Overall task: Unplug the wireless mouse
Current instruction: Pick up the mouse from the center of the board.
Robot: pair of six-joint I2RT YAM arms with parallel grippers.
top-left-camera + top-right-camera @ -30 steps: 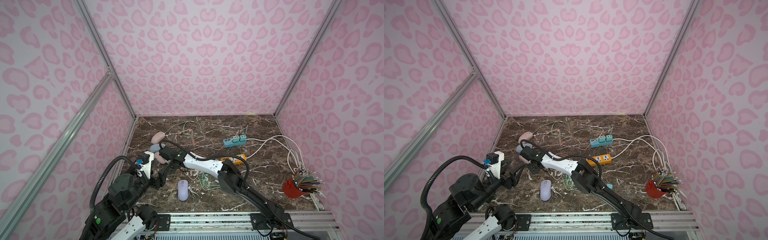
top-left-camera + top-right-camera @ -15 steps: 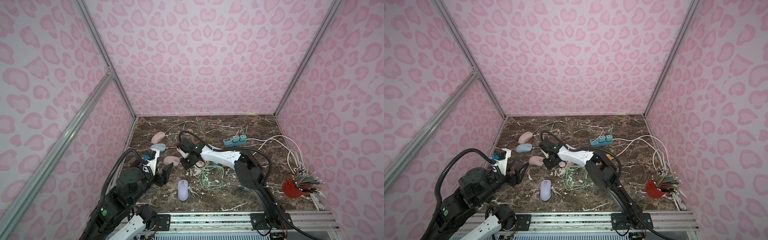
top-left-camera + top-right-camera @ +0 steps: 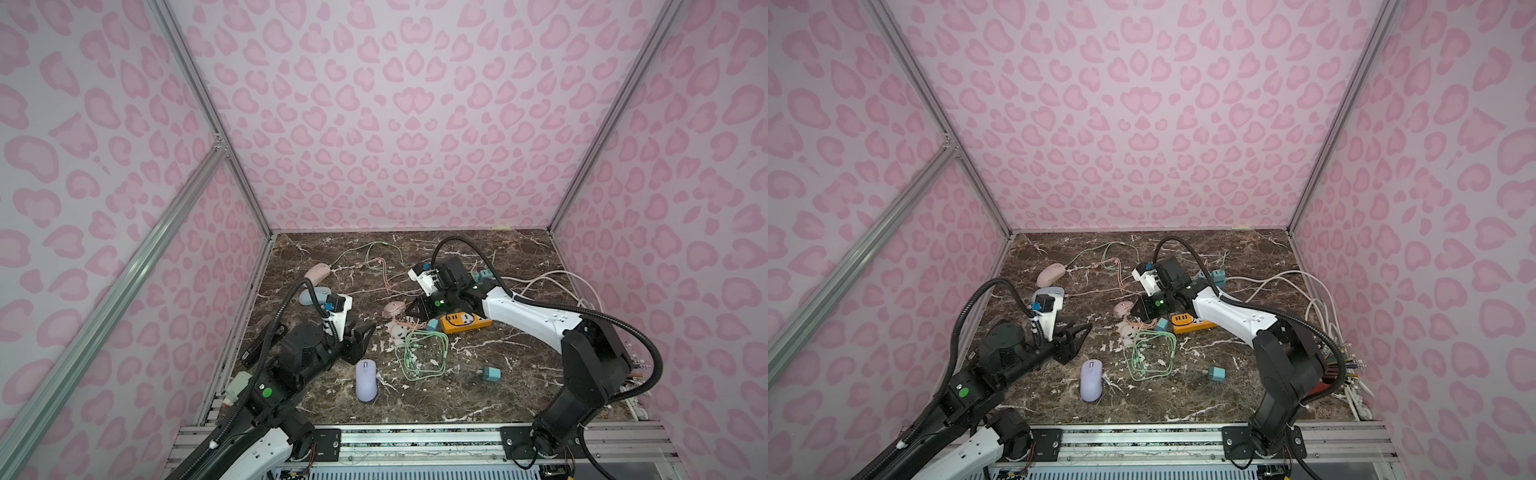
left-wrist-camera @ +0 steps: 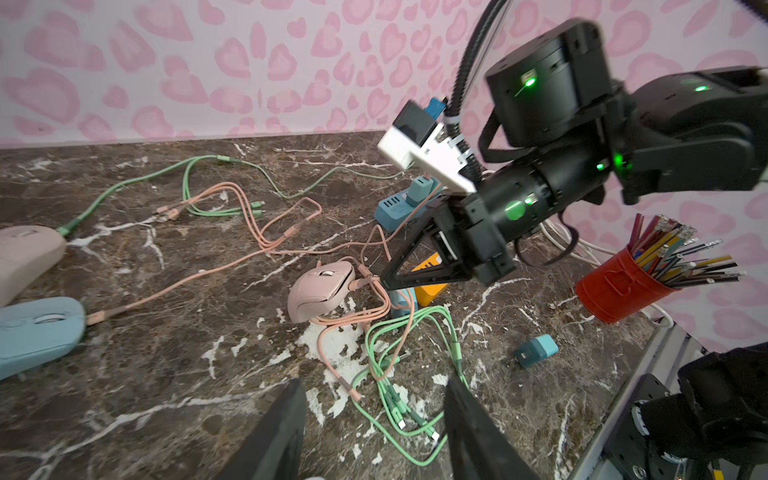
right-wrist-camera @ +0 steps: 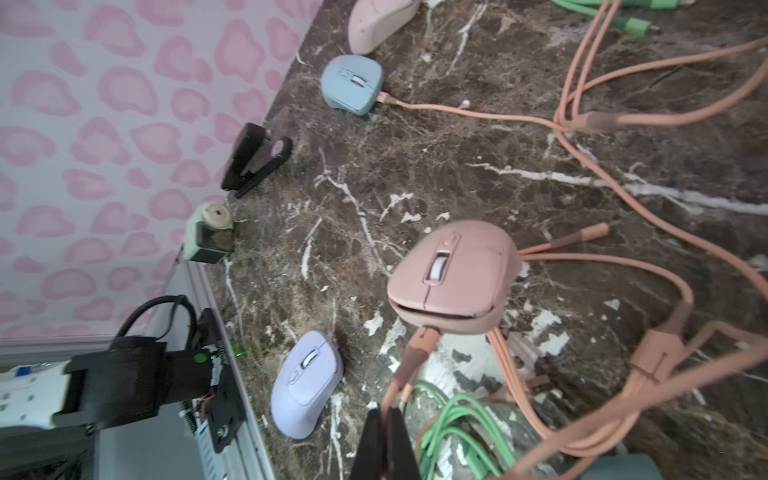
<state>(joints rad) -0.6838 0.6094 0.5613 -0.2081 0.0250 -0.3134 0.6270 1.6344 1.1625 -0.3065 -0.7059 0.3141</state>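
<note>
right claw (image 5: 387,412) clamped on pink cable (image 5: 415,353) — pink mouse (image 5: 453,274) just beyond tips

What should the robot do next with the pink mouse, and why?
Probably grip the pink mouse with the left hand, so the right hand can pull the plug out. The right hand is shut on the pink cable just behind the plug, which is plugged into the mouse. The left hand is open, holding nothing.
</note>
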